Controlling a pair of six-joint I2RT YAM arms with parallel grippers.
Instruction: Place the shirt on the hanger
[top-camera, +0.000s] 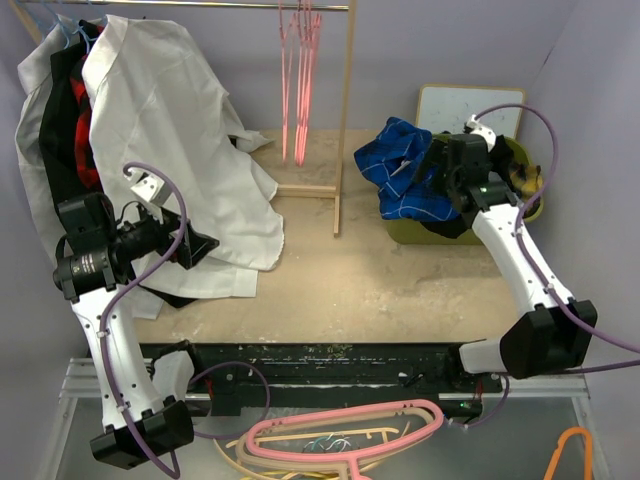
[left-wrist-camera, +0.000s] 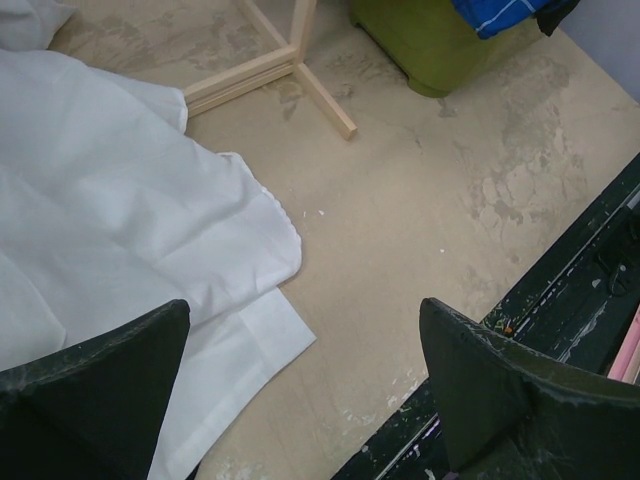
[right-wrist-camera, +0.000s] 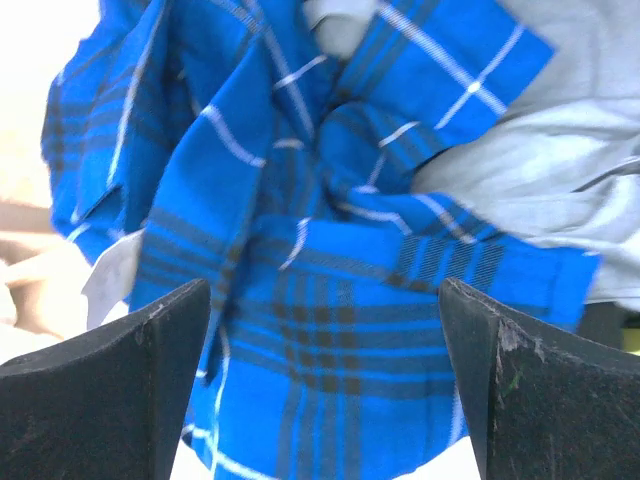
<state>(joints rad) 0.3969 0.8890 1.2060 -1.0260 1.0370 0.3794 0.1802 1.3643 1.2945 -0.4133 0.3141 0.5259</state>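
White cloth, a large plain garment, hangs from the left end of the wooden rack and spills onto the table. The left gripper hovers over its lower hem and the bare tabletop, jaws spread wide with nothing between them. Further right, the thin pink hangers dangle in a bunch from the rail. Right of the rack's post, the shirt lies crumpled on top of a green bin, partly over grey cloth. The right gripper sits just above the blue check fabric, fingers wide apart and not closed on it. Behind the bin leans a white board, its marks too faint to read.
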